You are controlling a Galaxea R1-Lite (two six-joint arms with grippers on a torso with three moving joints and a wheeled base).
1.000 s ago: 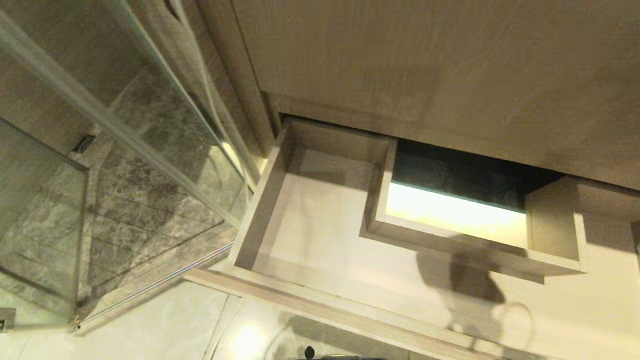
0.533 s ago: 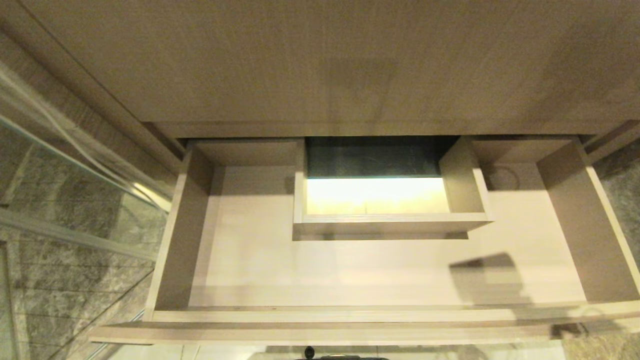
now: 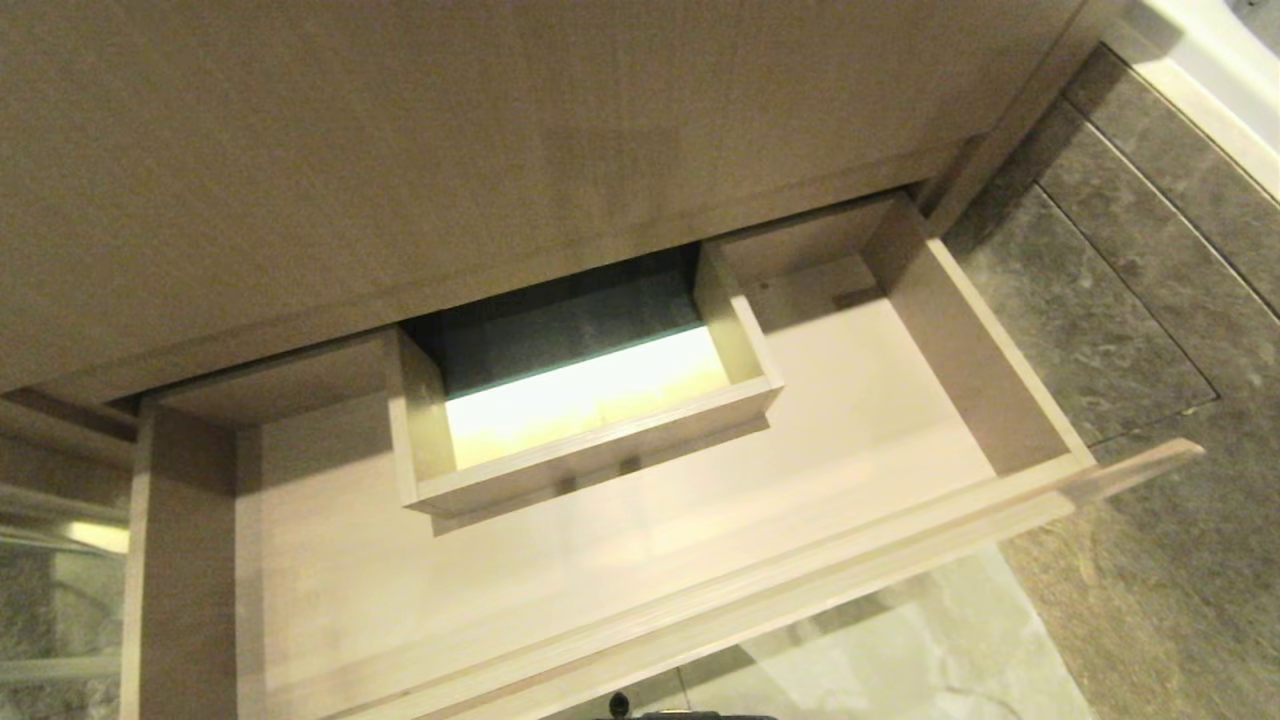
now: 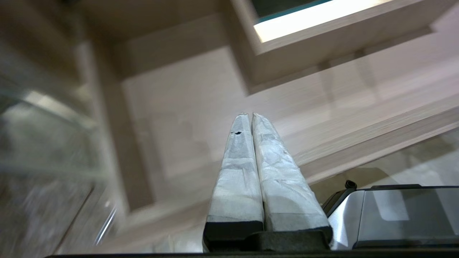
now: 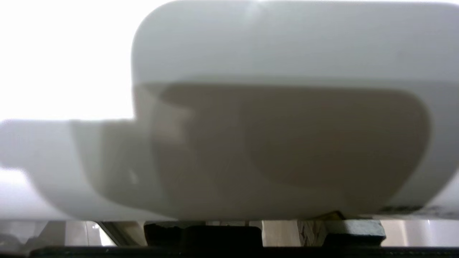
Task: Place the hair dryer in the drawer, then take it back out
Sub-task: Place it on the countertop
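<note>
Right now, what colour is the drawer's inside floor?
Pale wood-grain on the drawer, clearest in the head view.

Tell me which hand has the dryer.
The right hand: it is clamped on the white dryer, which fills its wrist view. The left hand is shut on nothing, fingers pressed together, pointing at the open drawer.

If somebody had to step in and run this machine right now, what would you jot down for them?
Left gripper: shut, empty, moving over the drawer's near left part.
Right gripper: closed on the white hair dryer, which fills its camera; it is outside the head view.
Drawer: pulled wide open, nothing lying in the part that shows.
Can't tell whether the dryer has already been in and out. If not: lay it in the drawer, let go, lift it out again.
</note>
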